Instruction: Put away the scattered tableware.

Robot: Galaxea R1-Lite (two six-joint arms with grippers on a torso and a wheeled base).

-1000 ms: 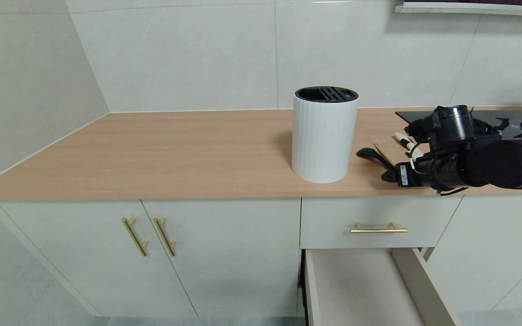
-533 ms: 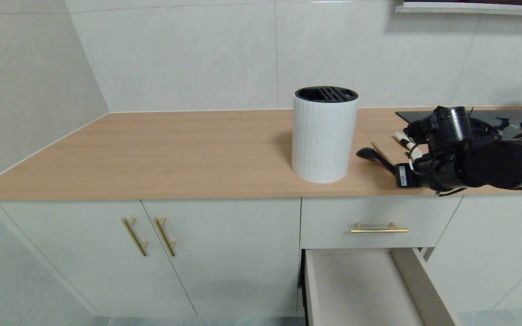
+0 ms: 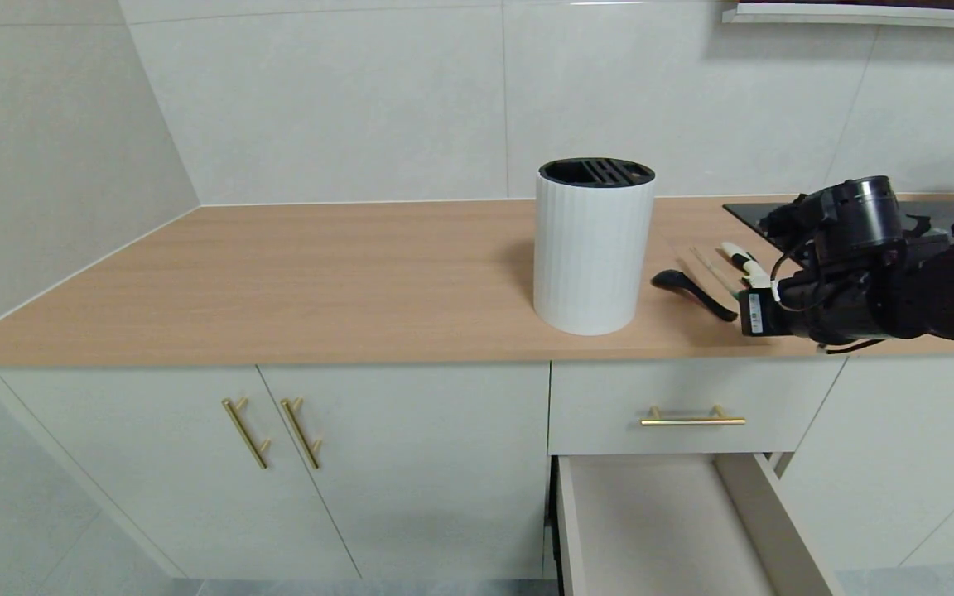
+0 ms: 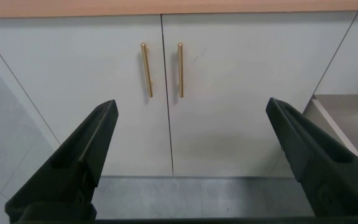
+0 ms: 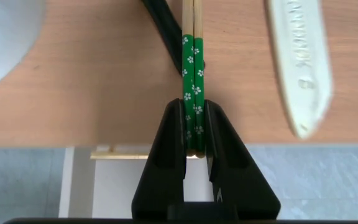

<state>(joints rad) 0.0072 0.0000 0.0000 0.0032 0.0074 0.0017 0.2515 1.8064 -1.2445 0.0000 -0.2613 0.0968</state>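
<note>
Fingers (image 5: 166, 140) on the right gripper (image 5: 192, 107) are clenched on the chopsticks (image 5: 191, 56). Both sticks sit side by side between the pads, pinched on the green flowered end. Gripping that close to the butt leaves almost the full length free ahead, which looks right for feeding them tip-first into a slot. It also makes them a long lever, so I'd expect them to swing or splay if the tips catch.

Chopsticks reach from the front edge of the bench (image 3: 320, 281) inward, running just beside and partly across the handle of the black utensil (image 5: 160, 25). Can't tell if the far tips are off the bench surface. White utensil (image 5: 297, 62) lies near on the other side, apart from them, untouched.

Likely target is the white ribbed holder (image 3: 593, 248) with the slotted black top, upright on the bench just beside the utensils on the robot's left. Open drawer (image 3: 651, 530) is directly below, so that's the other candidate. Can't say which.

Left gripper (image 4: 191, 106): fingers (image 4: 79, 162) released and spread wide, holding nothing, hanging low in front of the cabinet doors (image 4: 229, 93). Parked clear of the work, I'd guess.

Progress guess: early. One item is in hand and two are on the bench. Risk for the next move is dragging the black utensil along, since it lies close to the sticks.
</note>
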